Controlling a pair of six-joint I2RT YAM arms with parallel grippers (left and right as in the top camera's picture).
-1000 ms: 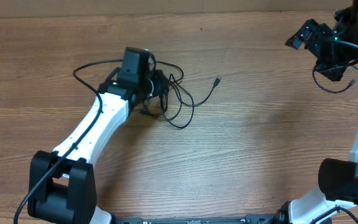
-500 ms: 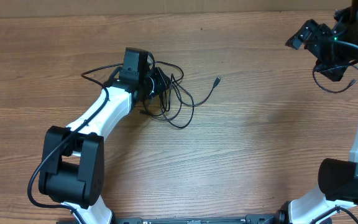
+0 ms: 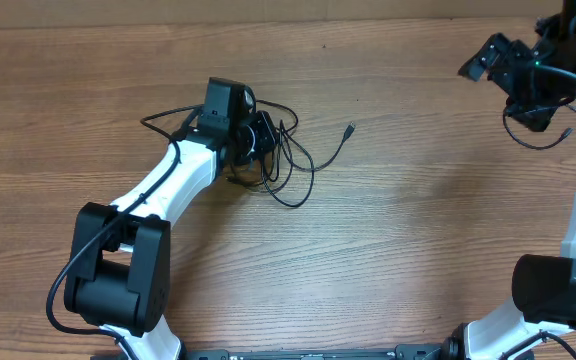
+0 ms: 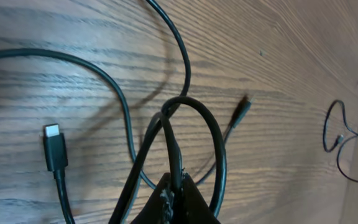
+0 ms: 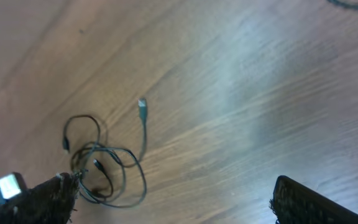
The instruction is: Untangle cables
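Wooden table (image 3: 398, 250): cables (image 4: 207, 124) pinched in left tool (image 4: 174, 185) (plug (image 4: 55, 148) lying beside).

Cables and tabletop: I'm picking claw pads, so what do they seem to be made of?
Cables: likely soft plastic or rubber jacket, black, smooth, slightly shiny; they curl in loose loops. Plug: hard black body with a pale tip, perhaps metal. Tabletop: wood or wood-look laminate, brown grain lines, soft glare; which one is unclear.

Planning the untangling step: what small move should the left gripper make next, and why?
Probably lift the left gripper slightly and pull gently: it is shut on a loop of the cables, while their other strands lie loose on the table.
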